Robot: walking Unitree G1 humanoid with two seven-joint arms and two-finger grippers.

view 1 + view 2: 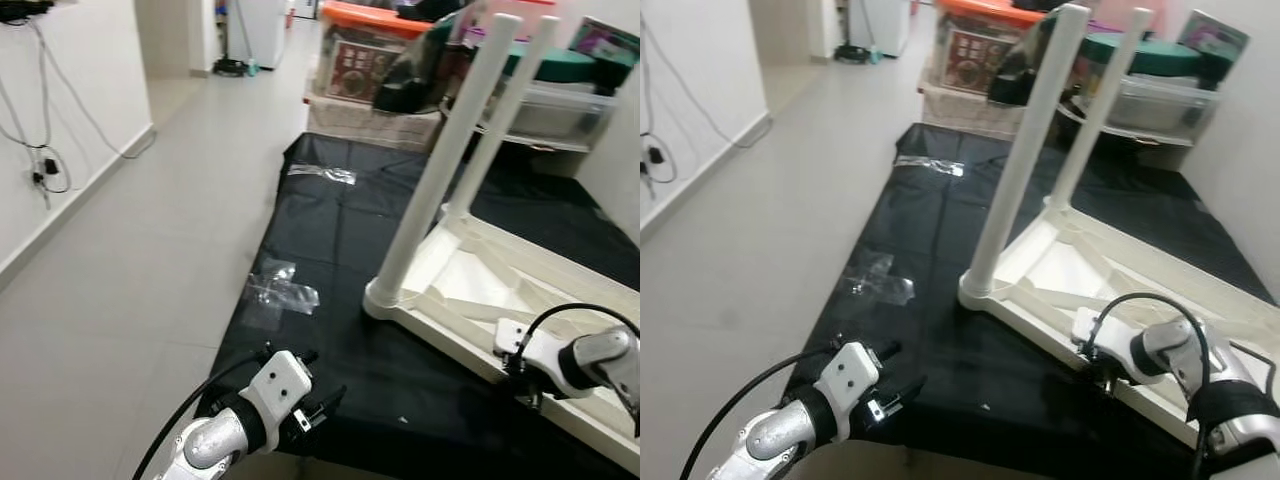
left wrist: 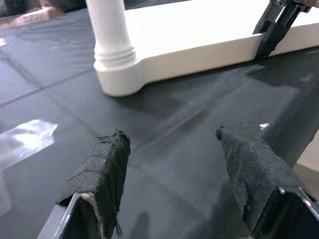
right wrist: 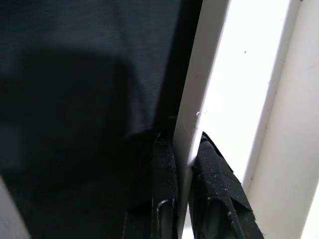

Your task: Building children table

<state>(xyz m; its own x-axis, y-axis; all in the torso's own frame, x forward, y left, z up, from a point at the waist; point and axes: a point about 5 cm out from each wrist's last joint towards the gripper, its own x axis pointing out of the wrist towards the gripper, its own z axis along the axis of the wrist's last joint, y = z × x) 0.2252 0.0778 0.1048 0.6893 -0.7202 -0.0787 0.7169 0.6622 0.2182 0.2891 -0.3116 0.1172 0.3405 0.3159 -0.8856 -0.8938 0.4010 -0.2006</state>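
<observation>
White plastic children's table (image 1: 470, 290) lies upside down on black tabletop sheet (image 1: 330, 240), legs up. Right gripper (image 3: 183, 164) clamps its near rim; left gripper (image 2: 172, 149) is wide open beside it.

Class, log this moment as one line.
right gripper: shut on table frame | left gripper: open at black sheet | two table legs upright

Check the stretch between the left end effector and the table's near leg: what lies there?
Bare black sheet, as the left wrist view shows. The left end effector is open, apart from the white leg.
</observation>
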